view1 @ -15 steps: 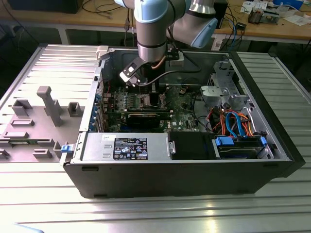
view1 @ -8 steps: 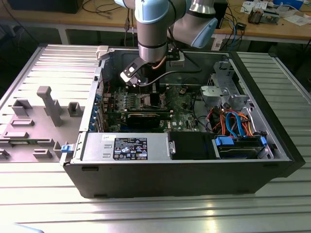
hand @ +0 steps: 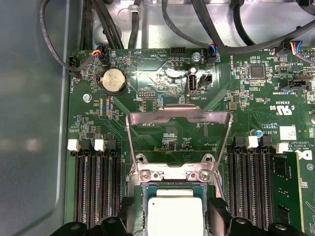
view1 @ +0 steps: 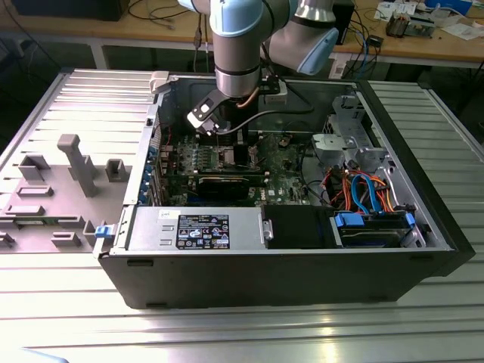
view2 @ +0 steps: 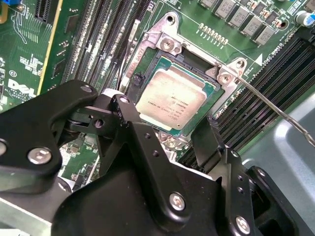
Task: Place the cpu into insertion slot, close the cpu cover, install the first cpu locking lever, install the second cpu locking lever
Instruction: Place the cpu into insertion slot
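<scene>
1. We see the black gripper (view2: 167, 112) low over the green board (hand: 147, 64), deep inside the computer box (view1: 302, 261).
2. Its two fingers (view2: 133, 123) are spread wide apart and hold nothing.
3. In both wrist views one finger is on each side of the chip (view2: 172, 101). We cannot tell if they touch it.
4. The chip is a small silver square. It lies flat in the slot (view2: 184, 66), with the slot's dark rim showing around it.
5. In the first wrist view the gripper (hand: 173, 206) is at the near edge of the chip (hand: 176, 216), and the cover (hand: 172, 170) is just past the chip.
6. The cover is open. It stands up from its hinge like a little metal window, and we can see the green board through its hole.
7. A thin metal lever (view2: 275, 105) sticks out from one corner of the slot and points away over the long black slots (view2: 98, 39).
8. More of these long black slots (hand: 93, 187) run along both sides of the chip.
9. Farther off on the board there is a round silver battery (hand: 114, 80), with black cables (hand: 216, 29) beyond it.
10. In the exterior view the arm (view1: 238, 53) comes straight down into the open box, and the gripper (view1: 227, 140) is near the middle of the board.
11. The box lies on a grey metal table (view1: 242, 333).
</scene>
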### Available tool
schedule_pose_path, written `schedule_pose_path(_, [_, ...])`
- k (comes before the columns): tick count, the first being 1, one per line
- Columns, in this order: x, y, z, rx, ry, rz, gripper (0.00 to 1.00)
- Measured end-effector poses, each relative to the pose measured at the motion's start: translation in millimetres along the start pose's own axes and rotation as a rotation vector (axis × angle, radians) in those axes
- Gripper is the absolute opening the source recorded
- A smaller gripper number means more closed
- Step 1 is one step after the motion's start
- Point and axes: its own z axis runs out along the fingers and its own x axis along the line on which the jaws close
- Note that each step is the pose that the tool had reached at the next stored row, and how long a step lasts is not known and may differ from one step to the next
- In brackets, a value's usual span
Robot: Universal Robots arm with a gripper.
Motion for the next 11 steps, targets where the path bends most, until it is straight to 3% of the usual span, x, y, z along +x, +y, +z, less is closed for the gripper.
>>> schedule_pose_path(5, [0.0, 0.3, -4.0, 0.0001, -0.0002, 0.000, 0.69])
schedule_pose_path(11, [0.1, 1.5, -17.9, 0.0010, 0.0000, 0.000, 0.69])
